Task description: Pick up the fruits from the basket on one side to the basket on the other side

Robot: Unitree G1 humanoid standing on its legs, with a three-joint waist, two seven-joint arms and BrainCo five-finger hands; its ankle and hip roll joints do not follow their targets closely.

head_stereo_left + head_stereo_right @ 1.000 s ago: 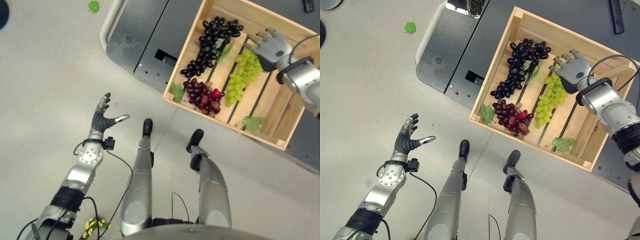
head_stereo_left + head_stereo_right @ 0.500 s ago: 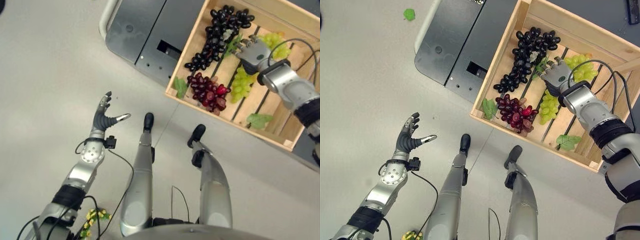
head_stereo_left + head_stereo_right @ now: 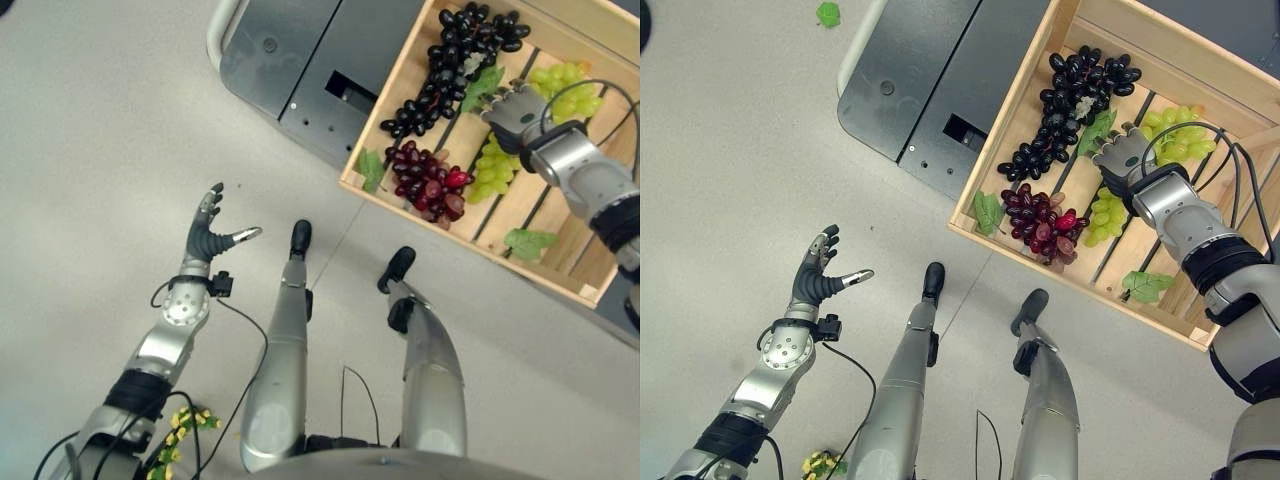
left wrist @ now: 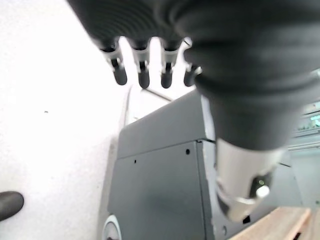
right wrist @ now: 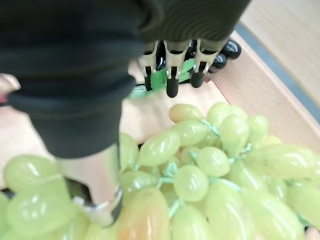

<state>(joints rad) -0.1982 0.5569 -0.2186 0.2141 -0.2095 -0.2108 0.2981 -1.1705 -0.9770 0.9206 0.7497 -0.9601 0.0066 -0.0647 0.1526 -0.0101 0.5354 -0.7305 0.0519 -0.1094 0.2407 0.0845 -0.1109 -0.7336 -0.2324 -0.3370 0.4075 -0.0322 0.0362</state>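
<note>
Green grapes (image 3: 1108,212) under right robot hand (image 3: 1123,160) (open)

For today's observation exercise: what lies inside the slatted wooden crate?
Inside the slatted wooden crate: black grapes, red grapes, green grapes, loose green leaves. The right robot hand covers part of the green bunch.

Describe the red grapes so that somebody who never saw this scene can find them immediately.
Look at the wooden crate on the robot's right. Three grape bunches lie on its slats, and the red grapes are the bunch by the crate's near edge, below the black grapes and beside the green grapes under the right hand. They are the only dark red bunch.
</note>
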